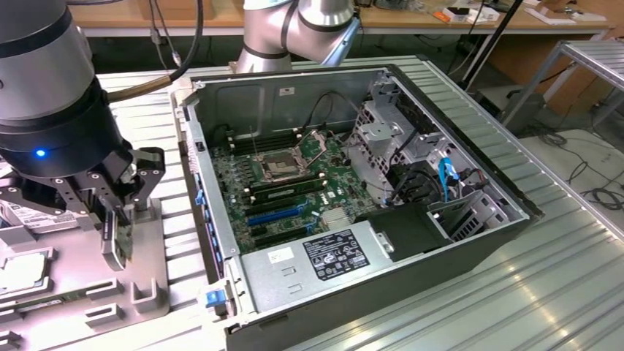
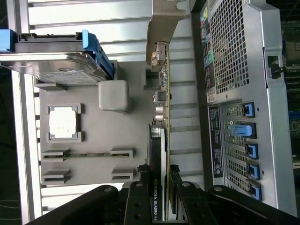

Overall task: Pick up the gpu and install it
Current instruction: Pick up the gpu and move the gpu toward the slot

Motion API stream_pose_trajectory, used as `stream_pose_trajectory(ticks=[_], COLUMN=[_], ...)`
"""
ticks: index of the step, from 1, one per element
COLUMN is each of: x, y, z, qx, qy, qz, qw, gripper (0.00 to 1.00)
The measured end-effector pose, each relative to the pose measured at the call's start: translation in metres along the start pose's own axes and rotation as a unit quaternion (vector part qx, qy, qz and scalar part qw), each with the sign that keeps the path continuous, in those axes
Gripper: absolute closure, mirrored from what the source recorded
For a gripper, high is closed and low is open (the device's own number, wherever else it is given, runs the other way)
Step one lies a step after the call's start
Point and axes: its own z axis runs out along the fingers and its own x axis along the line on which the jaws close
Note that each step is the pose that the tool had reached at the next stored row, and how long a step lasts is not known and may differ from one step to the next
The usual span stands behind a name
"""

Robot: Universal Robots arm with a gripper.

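My gripper (image 1: pixel 115 219) hangs at the exterior view's left, over the grey parts tray (image 1: pixel 69 303), and is shut on the gpu (image 1: pixel 118 247). The gpu is a thin black card held on edge between the fingers. In the wrist view the gpu (image 2: pixel 158 140) runs away from my gripper (image 2: pixel 162 199) to its silver end bracket (image 2: pixel 161 28), and a printed label shows near the fingers. The open computer case (image 1: pixel 458 241) lies to the exterior view's right, with blue expansion slots (image 1: pixel 273 214) on its green motherboard (image 1: pixel 283 179).
On the tray lie a silver hard drive with blue rails (image 2: pixel 56 65), a square processor (image 2: pixel 63 123) and low grey cradles (image 2: pixel 86 153). The case's rear panel with blue slot latches (image 2: pixel 243 131) stands close beside the card. Another robot arm's base (image 1: pixel 283 33) rises behind the case.
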Motion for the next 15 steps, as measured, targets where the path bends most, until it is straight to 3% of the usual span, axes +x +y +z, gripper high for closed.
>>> stream_pose_trajectory(ticks=[15], x=[0.0011], y=[0.0003], z=[-0.0058], qx=[0.0001], qy=[0.0001], qz=[0.0], qw=[1.0], gripper=[0.73])
